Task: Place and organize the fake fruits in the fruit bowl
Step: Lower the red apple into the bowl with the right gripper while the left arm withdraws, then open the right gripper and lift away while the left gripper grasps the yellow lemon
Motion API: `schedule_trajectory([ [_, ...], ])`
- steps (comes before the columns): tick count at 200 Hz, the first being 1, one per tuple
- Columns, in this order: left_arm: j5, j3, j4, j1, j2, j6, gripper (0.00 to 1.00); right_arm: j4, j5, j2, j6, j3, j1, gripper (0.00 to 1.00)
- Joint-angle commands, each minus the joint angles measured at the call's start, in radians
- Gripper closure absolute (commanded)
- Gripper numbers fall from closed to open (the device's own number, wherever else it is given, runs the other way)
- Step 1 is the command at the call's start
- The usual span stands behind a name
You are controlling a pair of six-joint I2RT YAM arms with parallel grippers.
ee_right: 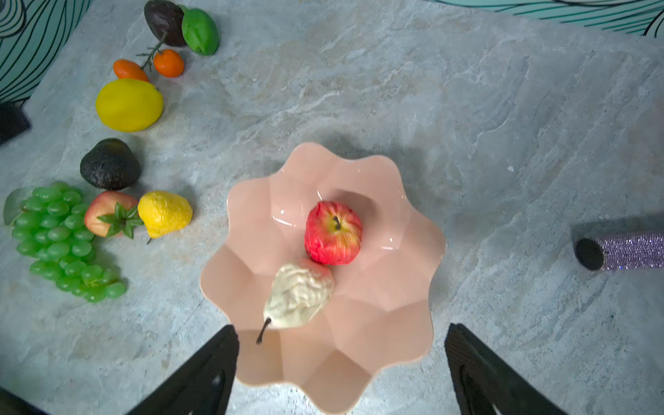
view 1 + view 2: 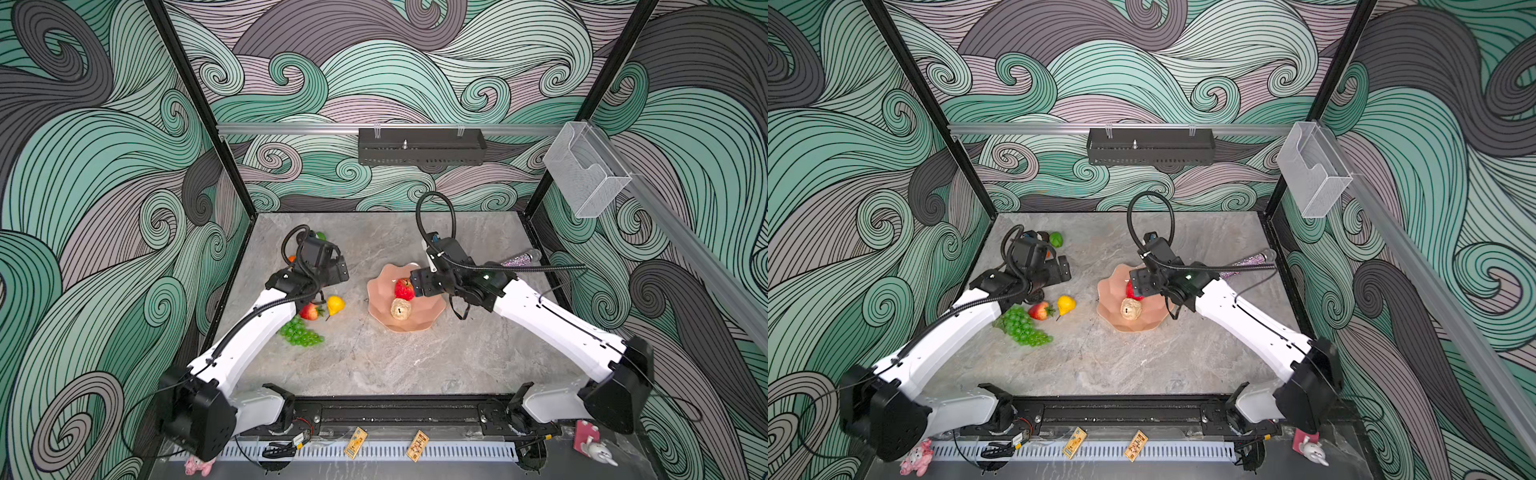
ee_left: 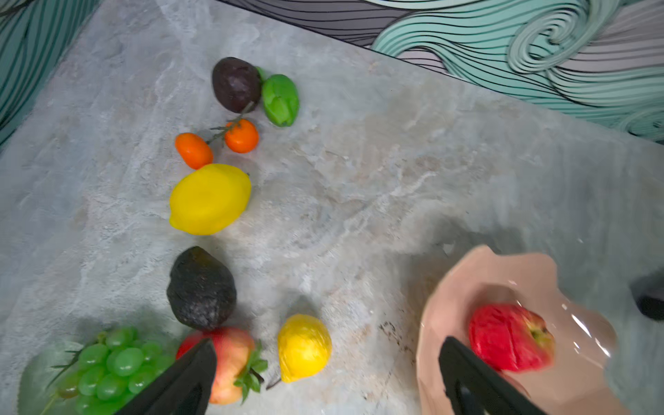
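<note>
Two claws, both spread wide, both empty. First the right claw [image 1: 341,330]: it hangs over the arm-side rim of the fruit bowl [image 1: 381,323]. The red apple [image 1: 333,237] and beige bumpy fruit [image 1: 298,298] lie inside, touching each other, just ahead of the jaws, neither gripped. In both top views the bowl sits at centre frame.

Next the left claw [image 3: 328,341]: it hovers above the table [image 3: 359,161], with one finger over the leafy red-and-yellow fruit [image 3: 226,363] and the other over the bowl's rim. The small yellow fruit [image 3: 304,346] lies below the gap between them, not touched. Outward from there are the avocado [image 3: 201,287] touching the leafy fruit, the grape bunch [image 3: 115,366] beside it, the lemon [image 3: 210,199], two stemmed oranges [image 3: 241,135], the lime [image 3: 281,100] and a second dark avocado [image 3: 235,84] touching the lime. In both top views these sit left of centre, partly hidden under the left arm, and none is in the bowl yet.

Handling, my guess:
- The fruits look like light hollow plastic, glossy and slippery, and the round ones will roll.
- Pinch each across its widest middle.
- The grapes look floppy, so take the thick stem end.
- The oranges share a stem, so they likely lift as a pair.
- The bowl is shallow and may slide if bumped.
- The glittery cylinder [image 1: 628,249] lies well apart and is not fruit, so skip it.
</note>
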Motion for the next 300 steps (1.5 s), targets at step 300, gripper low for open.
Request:
schedule_trajectory([
  [300,0.262,0.574,-0.359,0.315,0.788,0.075,0.05,0.146,-0.162,-0.335,0.095,-0.430,-0.012,0.06],
])
